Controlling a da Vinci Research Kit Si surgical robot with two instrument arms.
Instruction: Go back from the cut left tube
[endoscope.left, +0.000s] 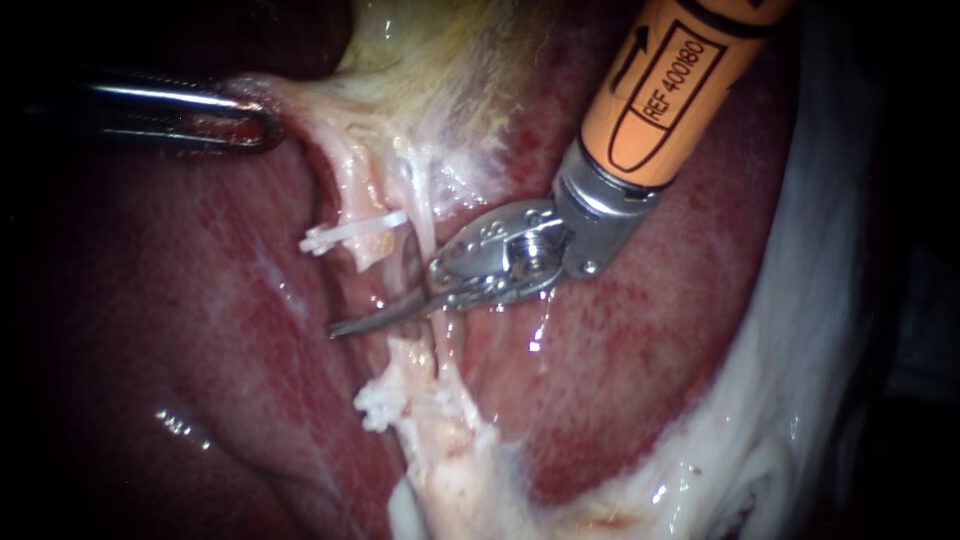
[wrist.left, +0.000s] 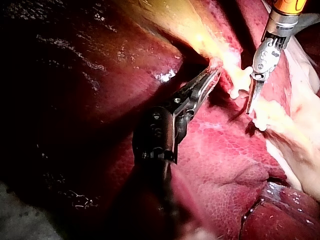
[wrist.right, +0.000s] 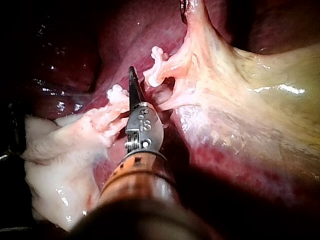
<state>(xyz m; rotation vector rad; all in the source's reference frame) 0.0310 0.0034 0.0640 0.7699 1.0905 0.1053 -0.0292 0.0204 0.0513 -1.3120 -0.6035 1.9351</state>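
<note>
Left instrument (endoscope.left: 252, 125): claw clamped on pale tissue beside the gallbladder (endoscope.left: 420, 50), probably to keep it taut.
Right instrument (endoscope.left: 352, 325): bladed claw closed and empty, lying in the gap of the cut left tube (endoscope.left: 362, 215), between its clipped stumps. It looks free to withdraw.

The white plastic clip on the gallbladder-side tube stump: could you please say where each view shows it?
Endoscope view: white plastic clip left of centre, above the blade tips.
Left wrist view: clip between both instruments' tips.
Right wrist view: clip just beyond the blade tips.
Shared landmark: shut blades of the orange-shafted right instrument.
</note>
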